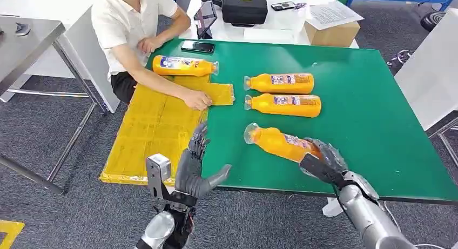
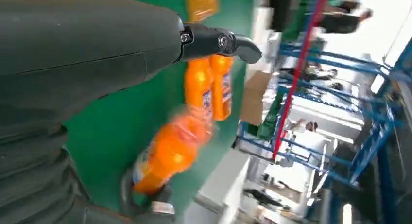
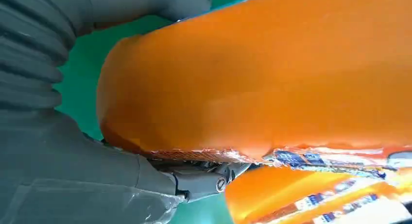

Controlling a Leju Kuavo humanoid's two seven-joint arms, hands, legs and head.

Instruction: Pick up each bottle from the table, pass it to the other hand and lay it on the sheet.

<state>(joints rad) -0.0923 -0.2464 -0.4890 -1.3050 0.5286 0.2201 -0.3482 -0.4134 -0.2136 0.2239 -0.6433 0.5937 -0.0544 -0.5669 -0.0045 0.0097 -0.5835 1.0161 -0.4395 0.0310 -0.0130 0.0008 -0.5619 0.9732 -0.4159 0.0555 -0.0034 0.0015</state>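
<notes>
The right hand (image 1: pixel 324 157) grips the base end of an orange plastic juice bottle with a blue-and-white label (image 1: pixel 278 142), held near the front edge of the green table (image 1: pixel 367 119), its clear cap end pointing toward the table's left edge. The left hand (image 1: pixel 197 170) hangs at the front left corner with fingers spread, holding nothing. Two more orange bottles (image 1: pixel 281 83) (image 1: pixel 285 105) lie side by side at the table's middle. A fourth bottle (image 1: pixel 183 65) lies at the far edge of the yellow sheet (image 1: pixel 151 130), where a person's hand (image 1: pixel 197 99) presses the sheet.
</notes>
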